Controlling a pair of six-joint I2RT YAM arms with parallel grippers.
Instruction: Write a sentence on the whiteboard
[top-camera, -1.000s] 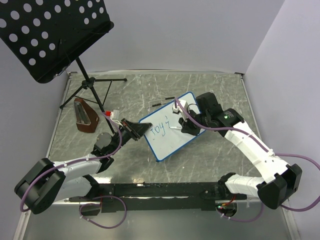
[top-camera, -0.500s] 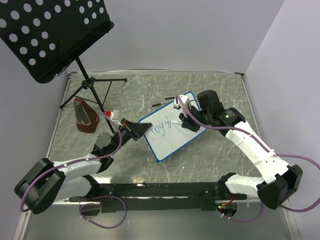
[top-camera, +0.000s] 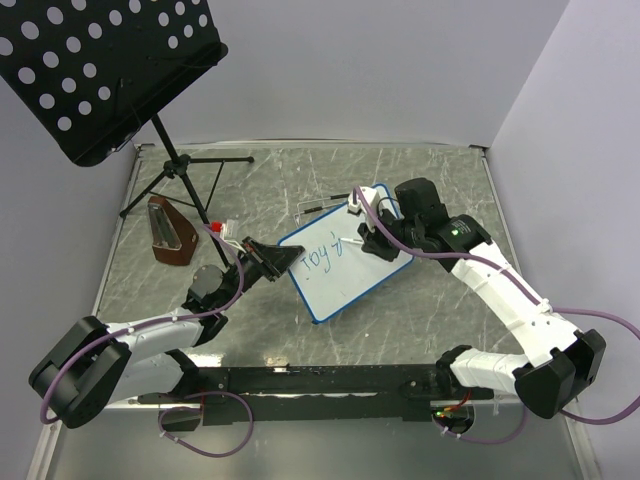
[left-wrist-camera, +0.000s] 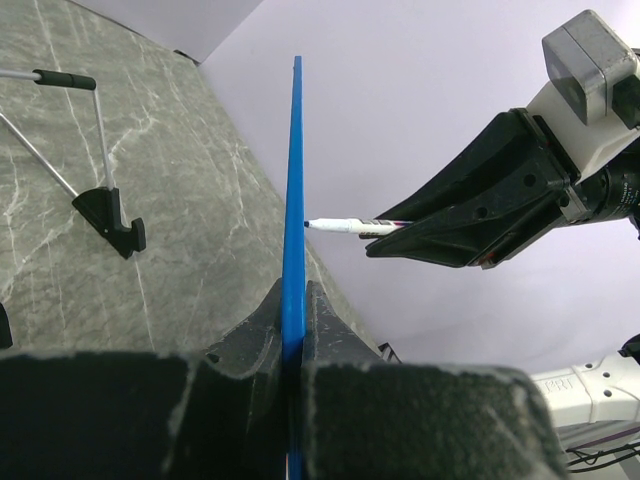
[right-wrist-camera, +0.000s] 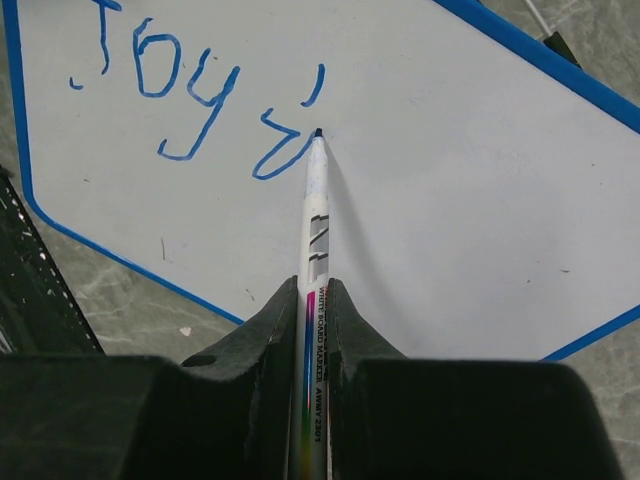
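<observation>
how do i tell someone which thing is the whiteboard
On the grey marbled table, look at its middle. The whiteboard is the white panel clamped by the left gripper; its blue frame and blue handwriting set it apart from the black music stand.

One whiteboard (top-camera: 340, 268), one marker (right-wrist-camera: 315, 205), one black music stand (top-camera: 100, 70) and one brown wedge-shaped object (top-camera: 168, 235) are counted on one desk (top-camera: 430, 175). Two grippers are seen: the left gripper (left-wrist-camera: 295, 300) and the right gripper (right-wrist-camera: 313, 292). One blue word (right-wrist-camera: 165, 85) is written, with one further letter.
</observation>
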